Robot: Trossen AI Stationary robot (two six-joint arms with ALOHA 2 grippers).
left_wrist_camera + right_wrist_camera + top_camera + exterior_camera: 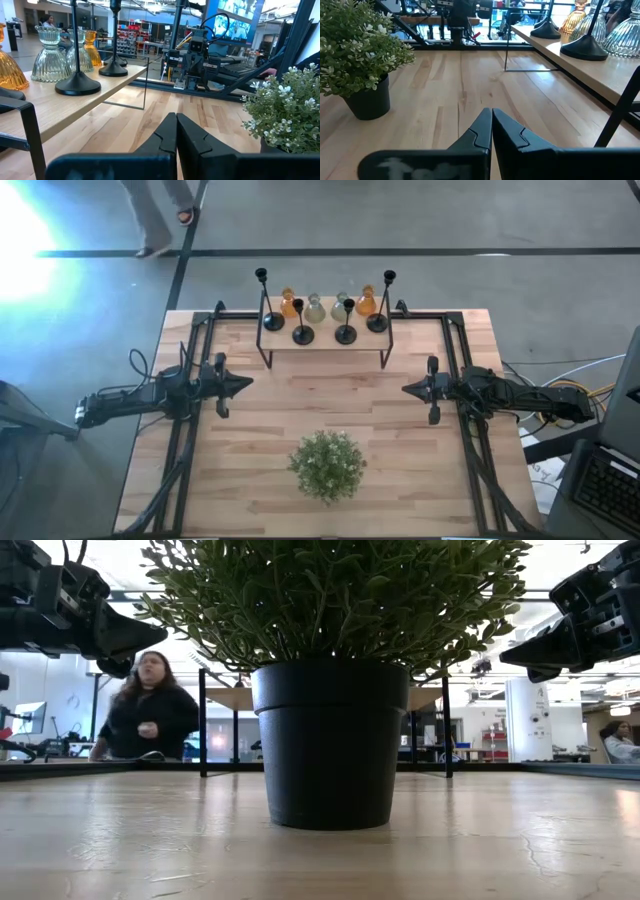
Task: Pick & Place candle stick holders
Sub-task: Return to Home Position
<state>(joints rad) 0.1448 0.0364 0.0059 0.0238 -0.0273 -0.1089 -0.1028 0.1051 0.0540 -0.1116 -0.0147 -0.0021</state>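
Observation:
Four black candle stick holders stand by their round bases on a raised wooden shelf (325, 343) at the table's far middle: one at the left (272, 320), two in the middle (302, 334) (346, 333), one at the right (377, 322). Two show clearly in the left wrist view (78, 88) (113, 70) and two in the right wrist view (583, 50) (546, 33). My left gripper (248, 384) (176, 120) is shut and empty above the table's left middle. My right gripper (405, 389) (491, 113) is shut and empty at the right middle. The two point at each other.
Orange (289, 304) (365, 302) and grey-green (315, 308) (341, 306) glass vases stand behind the holders on the shelf. A potted green plant (327, 464) stands near the front middle. Bare wood lies between the grippers (325, 395). A person (148, 710) is beyond the far edge.

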